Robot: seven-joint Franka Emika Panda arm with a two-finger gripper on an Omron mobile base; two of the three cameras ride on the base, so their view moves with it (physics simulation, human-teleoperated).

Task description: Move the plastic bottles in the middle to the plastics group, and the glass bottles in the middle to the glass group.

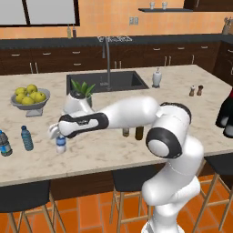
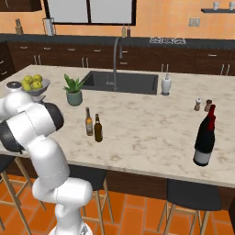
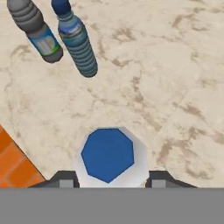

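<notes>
Low in the hand view, the jaws flank the upright small plastic bottle (image 3: 109,155), apparently pinching it, long axis pointing at the camera. The plastics group (image 3: 73,41) stands farther up-left on the table (image 3: 175,78).

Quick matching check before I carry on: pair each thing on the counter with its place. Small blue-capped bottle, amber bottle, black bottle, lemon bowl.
Things:
A. small blue-capped bottle
B. amber bottle
C. black bottle
D. lemon bowl

Places:
1. right end of the counter, near the shakers
2. between the fingers of the pincer
3. left part of the counter, beyond the water bottles
4. mid-counter, beside the dark bottle

Pairs: A-2, B-4, C-1, D-3
</notes>
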